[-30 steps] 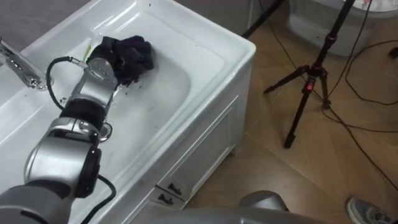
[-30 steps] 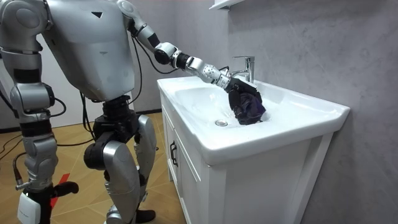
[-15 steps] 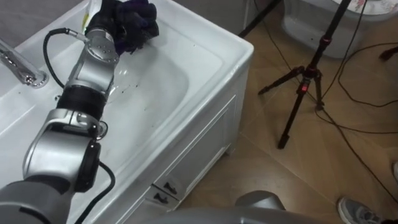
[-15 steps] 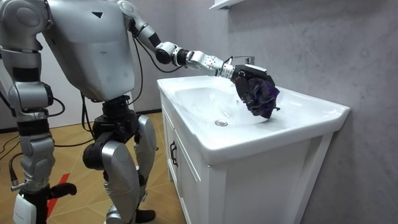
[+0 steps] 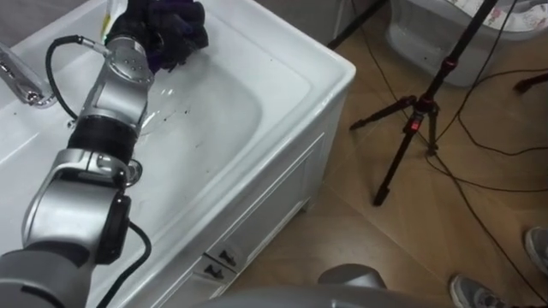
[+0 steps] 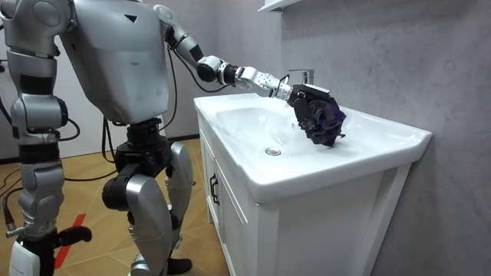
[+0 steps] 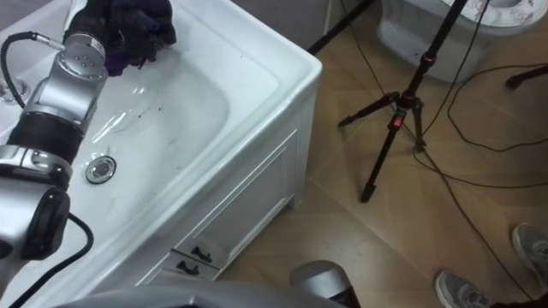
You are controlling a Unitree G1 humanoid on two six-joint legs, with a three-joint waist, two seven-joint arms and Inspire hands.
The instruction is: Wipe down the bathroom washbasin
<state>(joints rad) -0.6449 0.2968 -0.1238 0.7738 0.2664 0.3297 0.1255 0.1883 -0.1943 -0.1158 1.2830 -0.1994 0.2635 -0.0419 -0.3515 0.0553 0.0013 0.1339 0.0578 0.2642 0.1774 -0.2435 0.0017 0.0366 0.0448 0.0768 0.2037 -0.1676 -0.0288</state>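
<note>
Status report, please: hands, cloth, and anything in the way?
Left hand shut on dark cloth. Cloth at far side of basin, by the rim. Right hand low at robot's side. Faucet beside left arm, not touching.

Cloth (image 5: 178, 22) in left hand (image 5: 137, 27) over basin (image 5: 287, 53); tripod (image 5: 417, 120) on floor (image 5: 351, 235) to right.

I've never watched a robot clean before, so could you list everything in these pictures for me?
basin: 1, white, set in the cabinet top
cabinet: 1, white, under the basin
faucet: 1, chrome, at the basin's back edge
drain: 1, metal, in the basin's bottom
cloth: 1, dark purple, held over the basin's far side
tripod: 1, black with red clamp, on the wooden floor
shoes: 2, grey, a person's, lower right
left hand: dark, curled round the cloth
right hand: hanging at the robot's side
</note>
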